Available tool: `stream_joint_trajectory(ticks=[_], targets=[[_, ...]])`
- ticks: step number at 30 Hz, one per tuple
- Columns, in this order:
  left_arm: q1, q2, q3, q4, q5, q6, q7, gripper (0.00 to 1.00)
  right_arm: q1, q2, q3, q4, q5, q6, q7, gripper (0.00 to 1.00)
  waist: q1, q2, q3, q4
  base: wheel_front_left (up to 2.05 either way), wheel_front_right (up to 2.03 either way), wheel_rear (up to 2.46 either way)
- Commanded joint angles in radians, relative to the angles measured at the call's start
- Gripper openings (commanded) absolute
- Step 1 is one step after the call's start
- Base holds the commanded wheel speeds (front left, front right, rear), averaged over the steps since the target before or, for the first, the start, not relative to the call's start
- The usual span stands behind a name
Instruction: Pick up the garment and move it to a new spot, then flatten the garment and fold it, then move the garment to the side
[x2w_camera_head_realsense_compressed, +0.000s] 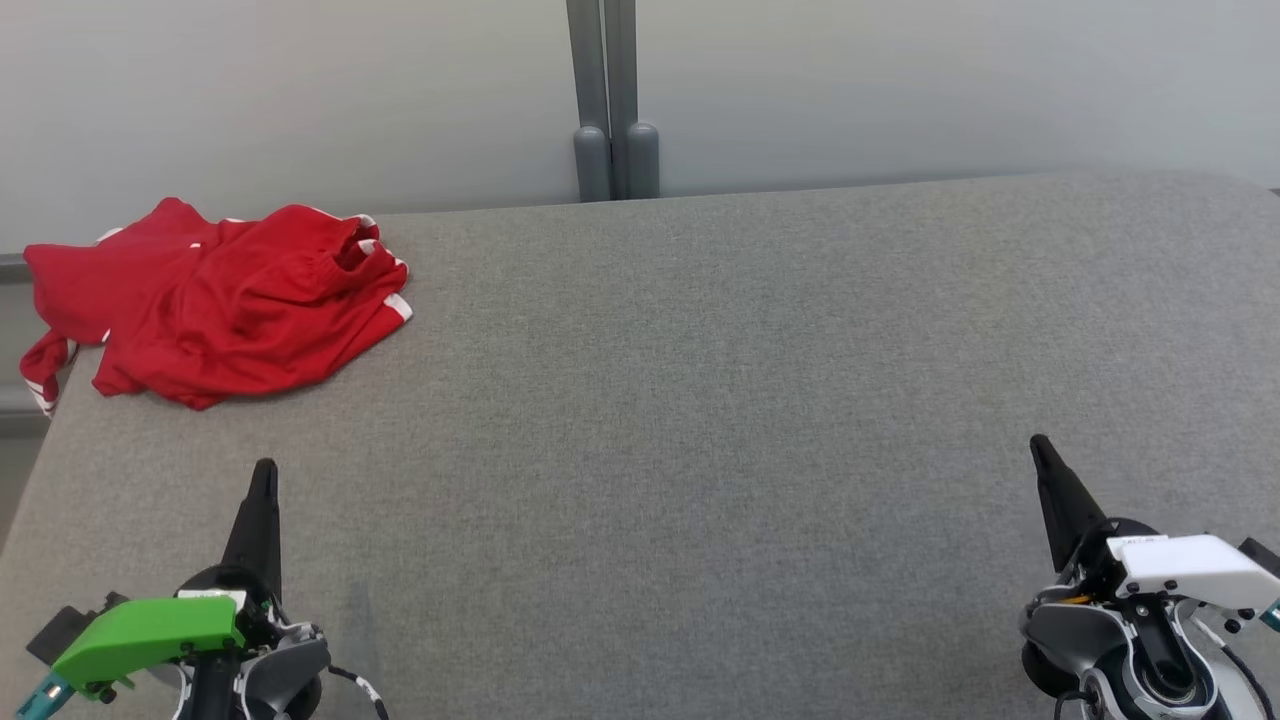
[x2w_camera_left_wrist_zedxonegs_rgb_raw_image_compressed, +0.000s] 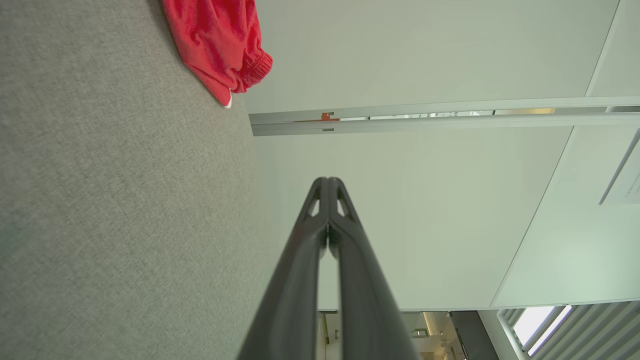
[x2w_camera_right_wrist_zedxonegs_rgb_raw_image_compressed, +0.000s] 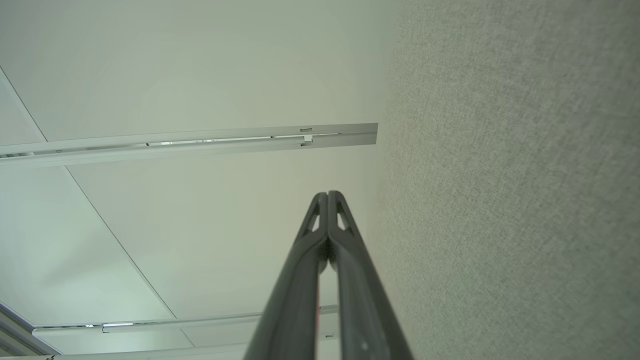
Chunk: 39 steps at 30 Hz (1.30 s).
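Grippers come first, nearest to where I stand. The left gripper (x2w_camera_head_realsense_compressed: 264, 478) sits low over the near left part of the grey table (x2w_camera_head_realsense_compressed: 700, 400), its two dark fingers (x2w_camera_head_realsense_compressed: 258, 530) pressed together into one point and holding nothing. The right gripper (x2w_camera_head_realsense_compressed: 1043, 452) mirrors it at the near right, jaws likewise closed and empty. Both point away toward the back wall. Neither touches the table top.

A wide run of grey surface lies between them and the garment (x2w_camera_head_realsense_compressed: 215, 300). It is red with white trim and lies crumpled at the far left corner, with one part drooping over the left edge. It is well apart from both grippers, though much nearer the left one. The left wrist view catches its gathered edge (x2w_camera_left_wrist_zedxonegs_rgb_raw_image_compressed: 215, 45) off ahead of the closed fingertips.

Behind it stand a pale wall (x2w_camera_head_realsense_compressed: 900, 90) and a grey post (x2w_camera_head_realsense_compressed: 612, 100).

By the look of it, the job has not begun. The garment is a heap in the corner, so lifting, moving, flattening, folding and setting aside are all left to do. The left arm seems better placed to reach first, and its jaws would need to part.
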Motion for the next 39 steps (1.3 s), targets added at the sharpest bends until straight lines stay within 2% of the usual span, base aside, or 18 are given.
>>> stream_joint_trajectory(ticks=[1, 12, 20, 39], targets=[[0.001, 0.000, 0.000, 0.003, 0.000, 0.000, 0.000, 1.00, 0.001, 0.000, 0.000, 0.003, 0.000, 0.000, 0.000, 1.00, 0.0000, 0.0000, 0.000, 0.000, 0.00, 0.00, 0.00], [0.040, -0.007, -0.034, 0.014, 0.020, 0.005, -0.039, 1.00, 0.035, 0.008, 0.038, 0.018, -0.018, 0.000, -0.039, 1.00, 0.0000, 0.0000, -0.001, 0.000, 0.00, 0.00, 0.00], [0.052, -0.006, -0.057, -0.018, 0.083, 0.019, -0.077, 1.00, 0.043, 0.007, 0.063, 0.000, -0.069, 0.000, -0.076, 1.00, 0.0000, 0.0000, -0.003, -0.001, 0.00, 0.00, 0.00], [0.072, -0.003, -0.114, -0.104, 0.400, 0.083, -0.154, 1.00, 0.066, 0.004, 0.089, -0.105, -0.394, 0.000, -0.154, 1.00, 0.0000, 0.0000, -0.012, -0.003, 0.00, 0.00, 0.00]])
